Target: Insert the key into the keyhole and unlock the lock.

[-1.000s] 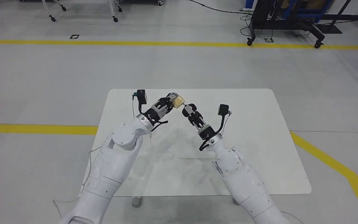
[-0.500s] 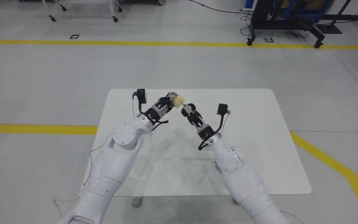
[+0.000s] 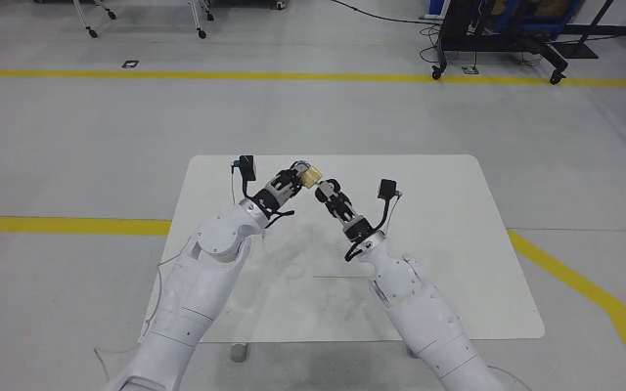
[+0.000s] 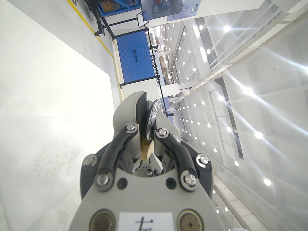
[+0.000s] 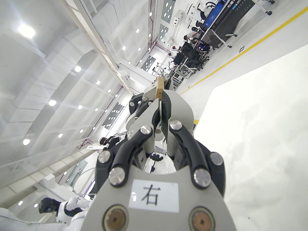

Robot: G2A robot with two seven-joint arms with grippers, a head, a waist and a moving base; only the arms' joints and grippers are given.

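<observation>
- the left gripper (image 4: 152, 111) is closed: a silver piece (image 4: 154, 109) is pinched between its pads (image 4: 140, 111). the brass body of the lock (image 4: 147, 149) is seen just behind that piece, between the finger links.
- the right gripper (image 5: 159, 100) is closed as well, with the thin silver key (image 5: 159, 108) clamped edge-on between its fingers.
- just past the right fingertips a narrow brass body is seen end-on, in line with the key. whether the key is seated in the keyhole cannot be told.
- in the top view the two grippers are brought tip to tip, with the lock between them, held up off the table (image 3: 440, 283).
- the meeting point lies over the far middle part of the table, and the arms are angled in towards it from either side.
- a yellow floor line (image 3: 78, 226) is seen on the floor beside the table.
</observation>
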